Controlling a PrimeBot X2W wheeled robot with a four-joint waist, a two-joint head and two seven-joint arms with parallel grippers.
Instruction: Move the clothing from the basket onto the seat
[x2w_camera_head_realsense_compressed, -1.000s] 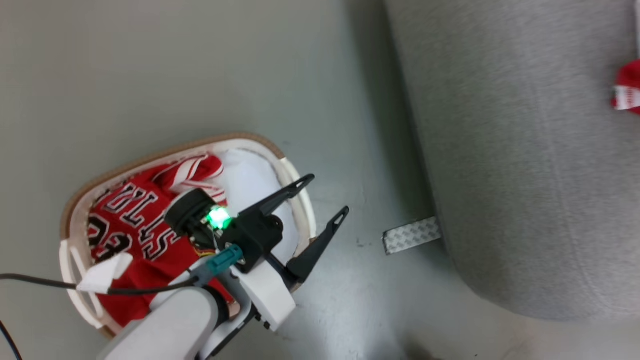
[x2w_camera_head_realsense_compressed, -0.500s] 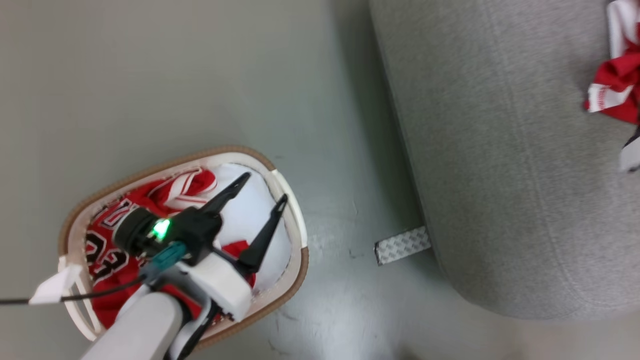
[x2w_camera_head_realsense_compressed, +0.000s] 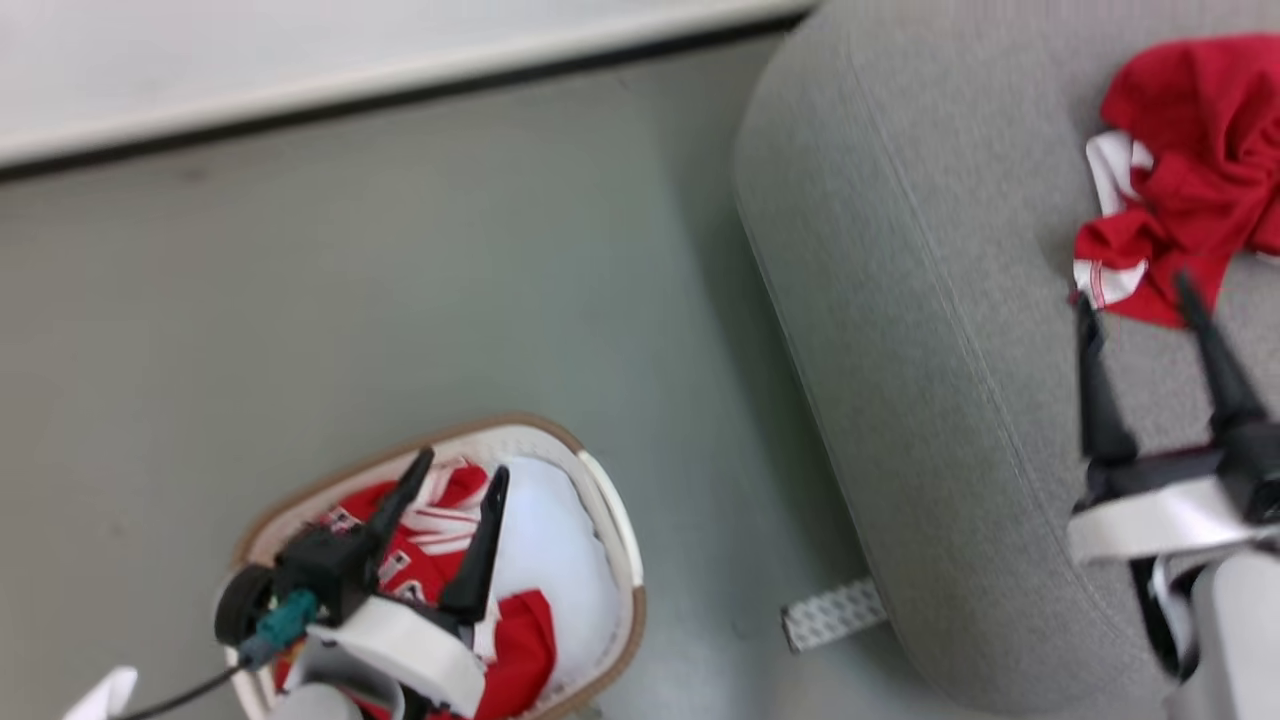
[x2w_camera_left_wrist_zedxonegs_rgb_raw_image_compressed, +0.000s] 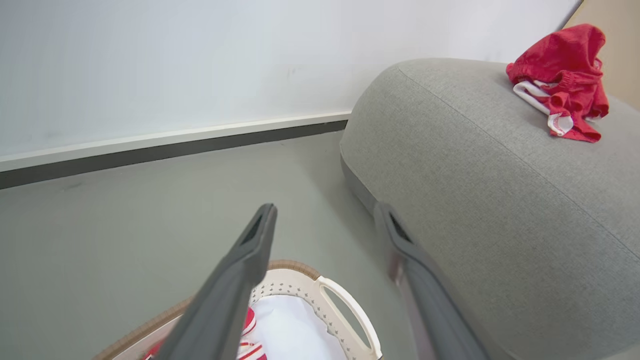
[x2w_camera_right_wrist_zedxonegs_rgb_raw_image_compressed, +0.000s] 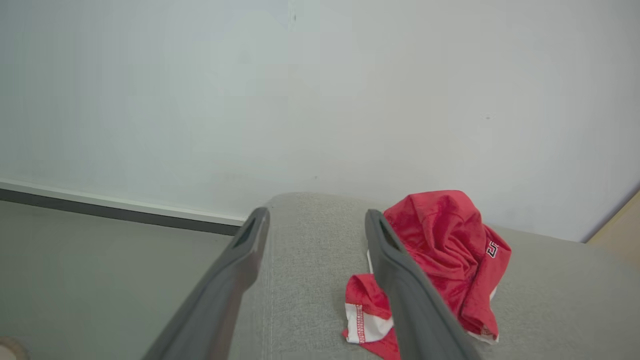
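The cream basket (x2w_camera_head_realsense_compressed: 610, 520) with its brown rim stands on the floor at the lower left, holding red clothing (x2w_camera_head_realsense_compressed: 520, 640) with white stripes on a pale liner (x2w_camera_head_realsense_compressed: 545, 560). My left gripper (x2w_camera_head_realsense_compressed: 462, 478) hovers open over the basket, nothing between its fingers. The basket's handle (x2w_camera_left_wrist_zedxonegs_rgb_raw_image_compressed: 345, 310) shows below the left gripper (x2w_camera_left_wrist_zedxonegs_rgb_raw_image_compressed: 325, 220). A crumpled red garment (x2w_camera_head_realsense_compressed: 1180, 190) lies on the grey sofa (x2w_camera_head_realsense_compressed: 950, 330). My right gripper (x2w_camera_head_realsense_compressed: 1135, 295) stands open just short of that garment (x2w_camera_right_wrist_zedxonegs_rgb_raw_image_compressed: 450, 250), empty.
A white wall with a dark baseboard (x2w_camera_head_realsense_compressed: 400, 85) runs along the back. A patterned metal sofa foot (x2w_camera_head_realsense_compressed: 830, 612) sticks out on the grey floor (x2w_camera_head_realsense_compressed: 400, 300) between basket and sofa. A black cable trails from my left wrist.
The head camera has tilted up, bringing the wall and my right gripper into view. My left gripper moved from the basket's right edge to over the clothing inside it.
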